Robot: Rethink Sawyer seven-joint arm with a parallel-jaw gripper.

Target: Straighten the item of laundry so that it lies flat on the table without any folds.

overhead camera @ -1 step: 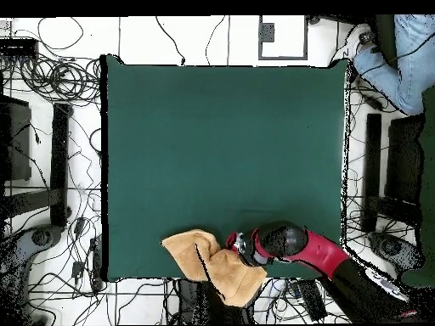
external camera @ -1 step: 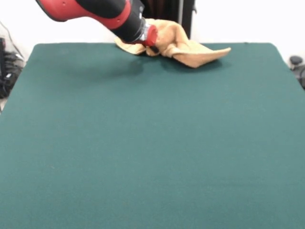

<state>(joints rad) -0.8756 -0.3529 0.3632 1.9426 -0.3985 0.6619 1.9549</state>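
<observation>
The towel [external camera @ -1 step: 183,45] sits bunched at the top centre of the front view, right at the table's [external camera @ -1 step: 143,143] top edge; in the overhead view the towel [overhead camera @ -1 step: 208,263] lies at the bottom edge of the green surface, left of centre, and part of it appears to spill over that edge. It is a tan-orange terry cloth, rumpled into a heap with raised folds and one pointed corner reaching toward the right in the front view. By its look it is light, soft and limp: it should drape and drag rather than hold a shape, and the nap will likely cling a little to the felt-like cover, so pulling one corner may stretch the heap open. That free pointed corner, or a hem beside it, looks the best place to take hold. The gripper [external camera @ -1 step: 151,37] is at the heap's left side in the front view, touching or buried in the cloth; whether its fingers are clenched on the fabric or released, I cannot tell. The red and black arm [external camera @ -1 step: 90,12] slants in from the upper left. A person's leg [overhead camera @ -1 step: 395,59] in blue jeans shows at the upper right of the overhead view.
</observation>
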